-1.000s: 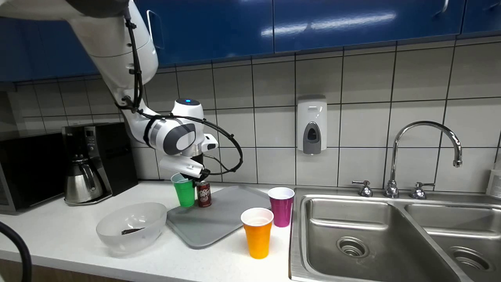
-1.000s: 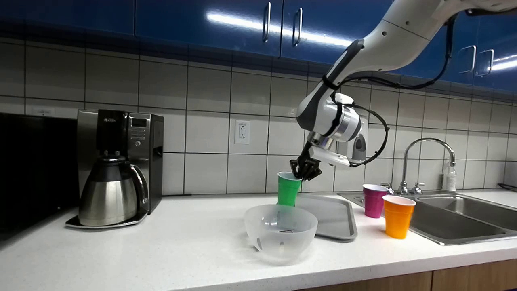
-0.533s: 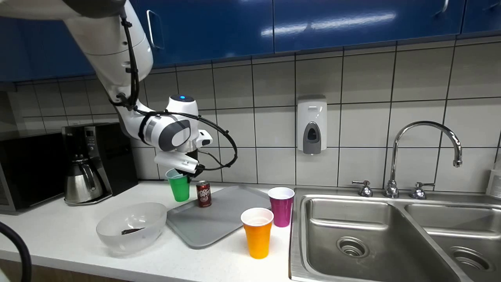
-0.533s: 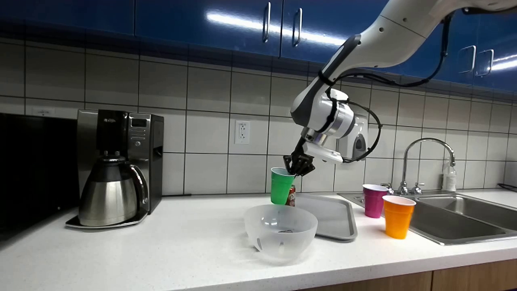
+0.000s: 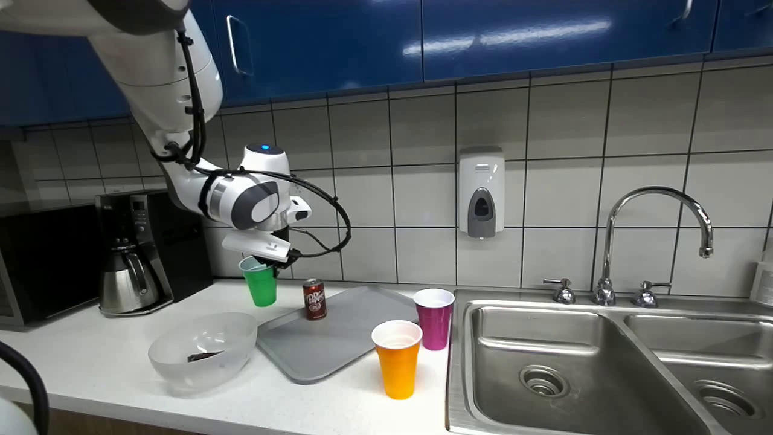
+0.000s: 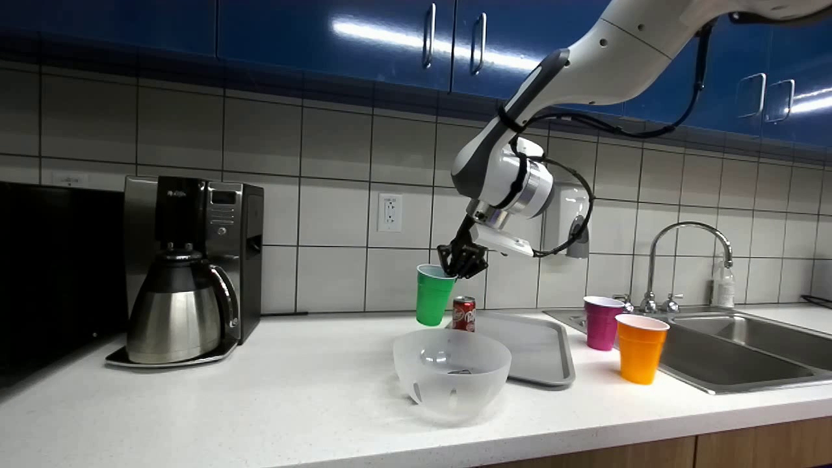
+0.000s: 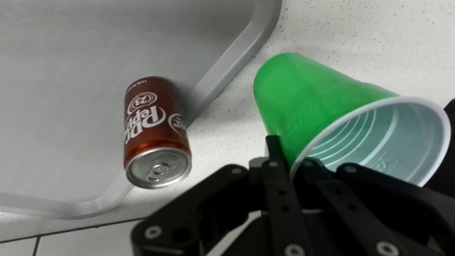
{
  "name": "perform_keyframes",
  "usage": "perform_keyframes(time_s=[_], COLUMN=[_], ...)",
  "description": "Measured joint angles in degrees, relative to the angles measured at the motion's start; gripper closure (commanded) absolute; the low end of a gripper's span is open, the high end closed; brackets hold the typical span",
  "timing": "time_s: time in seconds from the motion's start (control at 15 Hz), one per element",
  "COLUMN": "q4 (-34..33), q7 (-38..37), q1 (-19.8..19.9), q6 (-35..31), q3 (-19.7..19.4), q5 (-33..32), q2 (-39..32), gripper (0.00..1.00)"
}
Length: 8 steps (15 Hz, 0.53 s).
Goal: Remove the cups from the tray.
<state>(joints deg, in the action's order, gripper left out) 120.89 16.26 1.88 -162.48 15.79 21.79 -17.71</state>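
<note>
The green cup (image 5: 259,285) hangs slightly tilted over the white counter, beyond the tray's edge; it also shows in an exterior view (image 6: 433,300) and in the wrist view (image 7: 305,92). My gripper (image 7: 289,158) is shut on its wall at the rim, one finger outside and the other inside, partly hidden by the cup. The gripper also shows in an exterior view (image 6: 454,270). The grey tray (image 5: 356,329) lies flat on the counter. The orange cup (image 5: 398,365) and the purple cup (image 5: 433,323) stand upright on the counter between tray and sink.
A small dark red can (image 7: 153,124) stands on the tray near its edge, beside the green cup. A frosted bowl (image 6: 452,383) stands in front of the tray. A coffee maker (image 6: 188,279) stands against the wall. The steel sink (image 5: 537,356) lies past the cups.
The gripper has carried the green cup up and away from the can and tray, toward the coffee maker's side. The can now shows fully. The orange and purple cups stay put.
</note>
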Motion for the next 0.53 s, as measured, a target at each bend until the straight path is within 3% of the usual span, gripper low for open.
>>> perform_keyframes(time_s=[0.53], q4=[-3.78], q7=[-6.17], q1=[-5.42], q6=[0.10], q3=[-1.67], q5=[-7.58], q2=[-3.55], gripper=[0.99])
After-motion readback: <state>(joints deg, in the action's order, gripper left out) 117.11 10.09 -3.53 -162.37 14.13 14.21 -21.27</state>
